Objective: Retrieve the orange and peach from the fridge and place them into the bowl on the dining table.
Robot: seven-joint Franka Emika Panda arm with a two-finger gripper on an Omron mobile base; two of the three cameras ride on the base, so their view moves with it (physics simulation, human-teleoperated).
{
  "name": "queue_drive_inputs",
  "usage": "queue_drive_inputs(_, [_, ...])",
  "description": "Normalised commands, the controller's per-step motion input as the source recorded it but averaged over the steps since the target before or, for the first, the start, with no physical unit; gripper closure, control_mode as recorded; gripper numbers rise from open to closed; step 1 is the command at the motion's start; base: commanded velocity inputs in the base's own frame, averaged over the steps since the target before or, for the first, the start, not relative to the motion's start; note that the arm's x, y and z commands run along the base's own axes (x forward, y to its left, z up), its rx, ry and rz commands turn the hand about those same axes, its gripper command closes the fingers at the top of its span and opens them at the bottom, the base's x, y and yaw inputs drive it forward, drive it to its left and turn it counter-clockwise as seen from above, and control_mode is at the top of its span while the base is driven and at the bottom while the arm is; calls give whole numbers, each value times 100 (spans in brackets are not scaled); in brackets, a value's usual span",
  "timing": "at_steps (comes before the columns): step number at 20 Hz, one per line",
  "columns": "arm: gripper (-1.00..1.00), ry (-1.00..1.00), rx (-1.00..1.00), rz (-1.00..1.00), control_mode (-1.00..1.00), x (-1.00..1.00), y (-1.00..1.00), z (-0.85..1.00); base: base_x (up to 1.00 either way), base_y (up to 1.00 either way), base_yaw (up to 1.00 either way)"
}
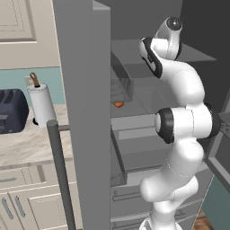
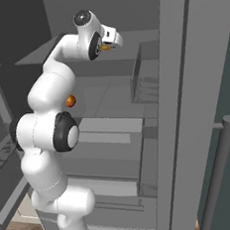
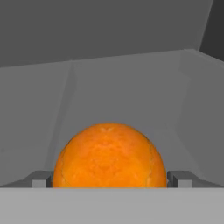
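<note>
The arm is reaching deep into the open fridge [image 1: 85, 90], and the gripper [image 3: 109, 181] is sitting closed with the orange [image 3: 109, 155] right between its finger tips [image 3: 40, 180]. The orange is resting on a grey shelf inside. A second orange-coloured fruit [image 2: 70, 101] is peeking out lower down, likely the peach. So nothing is lifted yet, and both trips to the bowl are looking still ahead
</note>
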Motion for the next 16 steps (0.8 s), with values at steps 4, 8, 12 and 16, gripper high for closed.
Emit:
queue_drive_inputs(4, [100,1,0,0,-100,15,0,-18,0,0,0])
queue_drive_inputs(8, [100,0,0,0,-100,11,0,-9,0,0,0])
queue_drive_inputs(12, [100,0,0,0,-100,0,0,0,0,0,0])
queue_drive_inputs(16, [100,-4,0,0,-100,-55,0,0,0,0,0])
